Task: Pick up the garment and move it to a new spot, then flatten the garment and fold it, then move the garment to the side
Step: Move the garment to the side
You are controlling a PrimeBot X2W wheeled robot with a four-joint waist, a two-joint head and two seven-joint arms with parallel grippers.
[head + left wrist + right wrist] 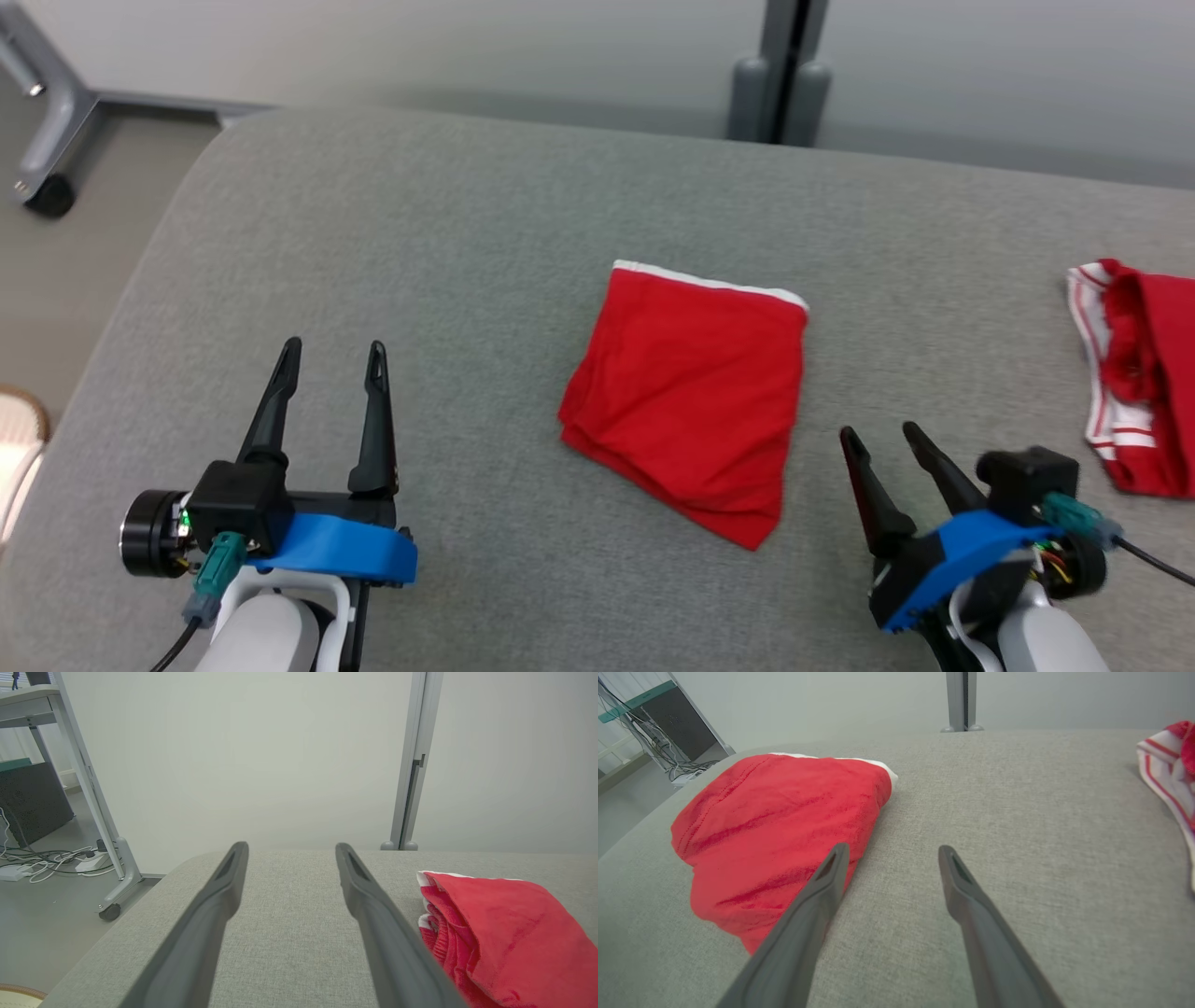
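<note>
Head view: garment (686,401) lies between left end effector (334,350) and right end effector (878,431), both spread, empty.

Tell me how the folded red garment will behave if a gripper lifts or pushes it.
The folded red garment looks thin and soft, so it would probably hang limp. Its layers lie loose at the near edge, so the fold may open. Pushed on the grey fabric surface, it would likely bunch.
</note>
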